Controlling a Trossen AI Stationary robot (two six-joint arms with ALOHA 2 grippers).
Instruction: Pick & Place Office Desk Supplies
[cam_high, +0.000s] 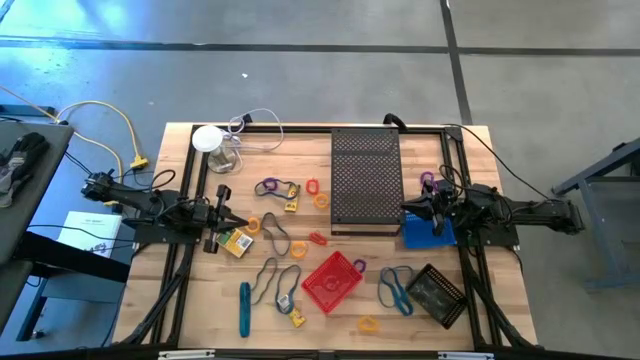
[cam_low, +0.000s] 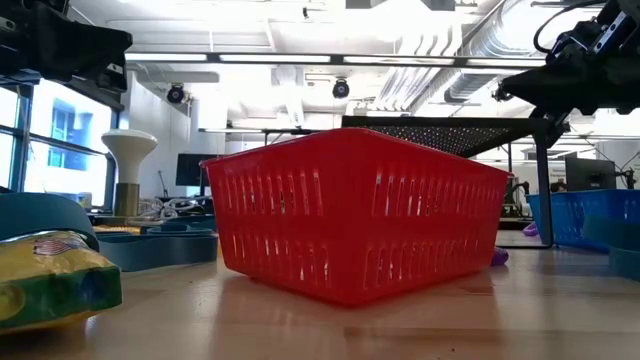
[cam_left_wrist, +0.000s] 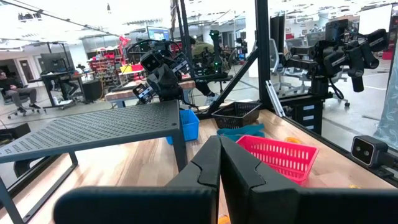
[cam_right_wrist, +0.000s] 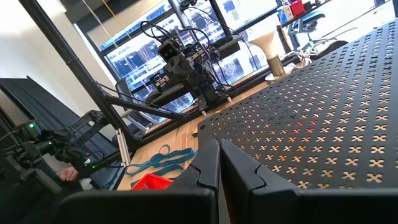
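Note:
Loose supplies lie on the wooden table: a purple loop (cam_high: 268, 187), a red ring (cam_high: 312, 186), an orange ring (cam_high: 321, 200), grey loops (cam_high: 275, 238), blue loops (cam_high: 395, 285), a yellow ring (cam_high: 368, 324), a teal stick (cam_high: 244, 308) and a yellow packet (cam_high: 236, 242). My left gripper (cam_high: 225, 212) hovers shut at the table's left, high above that packet, holding nothing; its shut fingers (cam_left_wrist: 219, 163) point toward the right side. My right gripper (cam_high: 408, 210) is shut and empty at the black tray's right edge, above a blue bin; its wrist view shows the fingers (cam_right_wrist: 219, 163) closed.
A large black perforated tray (cam_high: 365, 180) stands raised on legs at centre far. A red basket (cam_high: 332, 280) sits at centre near, a black basket (cam_high: 437, 295) at near right, a blue bin (cam_high: 425, 232) under the right arm. A white round object (cam_high: 208, 138) with a cable sits far left.

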